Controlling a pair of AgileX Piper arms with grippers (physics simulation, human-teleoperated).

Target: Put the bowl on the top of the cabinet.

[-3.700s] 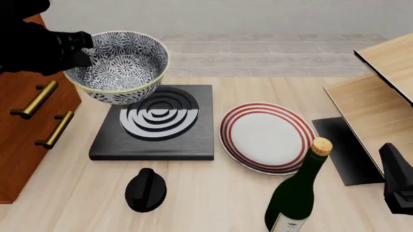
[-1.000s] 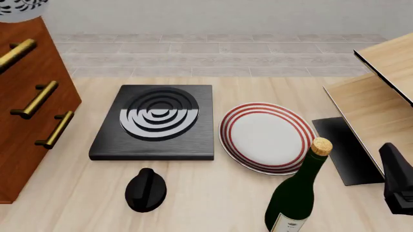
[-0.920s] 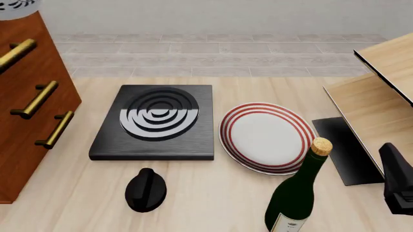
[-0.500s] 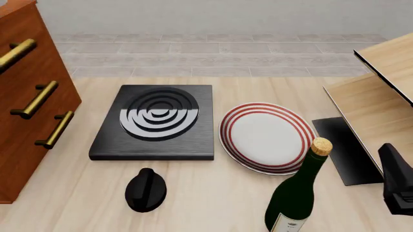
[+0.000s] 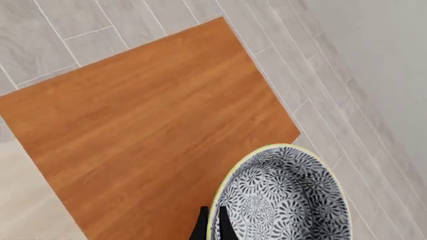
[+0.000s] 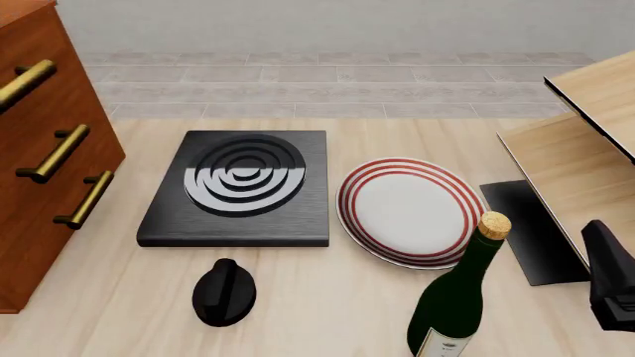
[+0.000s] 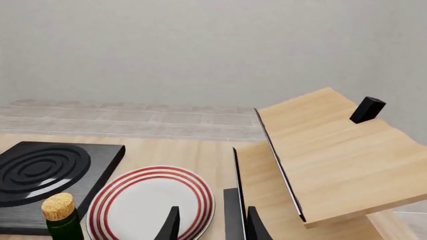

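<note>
Left tool (image 5: 211, 226) pinching bowl (image 5: 283, 197) rim | bowl overhangs cabinet (image 5: 143, 125) top's corner | right tool (image 7: 210, 225) parted, empty

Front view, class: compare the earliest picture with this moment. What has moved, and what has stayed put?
The bowl and the left gripper pinching its rim rose up and left out of the front view; the left wrist view now shows them above the cabinet top. The hob, plate, bottle, black knob and right arm stayed put.

The blue-and-white floral bowl (image 5: 283, 197) (yellowish rim, upright) hung over the reddish-brown cabinet (image 5: 143, 127) top's corner.
</note>
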